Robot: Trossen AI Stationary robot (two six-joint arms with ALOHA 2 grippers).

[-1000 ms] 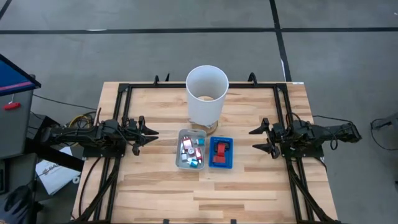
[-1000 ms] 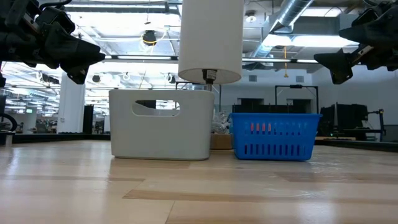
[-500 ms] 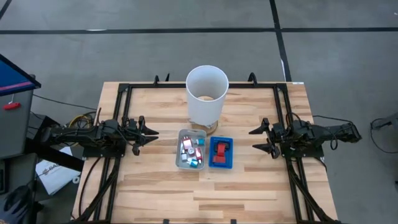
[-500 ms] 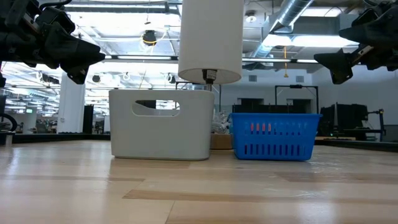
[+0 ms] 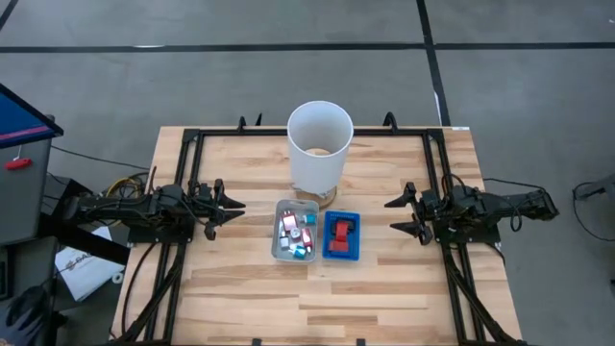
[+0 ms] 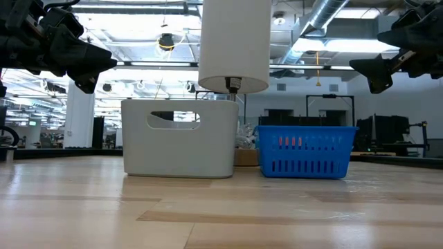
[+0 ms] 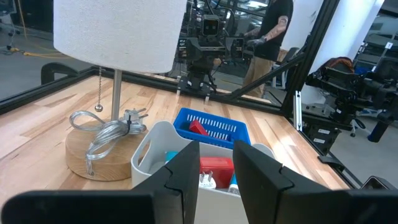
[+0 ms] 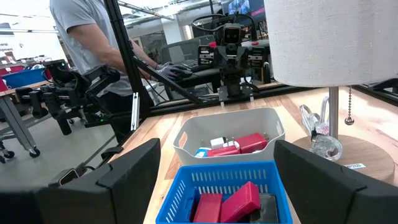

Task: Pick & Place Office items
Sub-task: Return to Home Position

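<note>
The office items are small red, blue and white pieces (image 5: 296, 234) lying in a white bin (image 5: 280, 252) at the table's middle. Red blocks (image 8: 227, 202) and a dark piece lie in a blue basket (image 5: 356, 252) right beside it. My left gripper (image 5: 231, 213) hovers level above the table's left side, pointing at the bin; it is partly open with nothing in it (image 7: 216, 168). My right gripper (image 5: 402, 213) hovers level at the table's right side, pointing at the basket, open and empty (image 8: 217, 149). In the low view both grippers hang well above the tabletop.
A lamp with a tall white shade (image 5: 320, 144) stands on a round wooden base (image 7: 93, 155) just behind the bin, its cord and plug coiled on the base. Black frame rails (image 5: 192, 144) run along the table's edges. A person (image 8: 93, 50) stands beyond the table.
</note>
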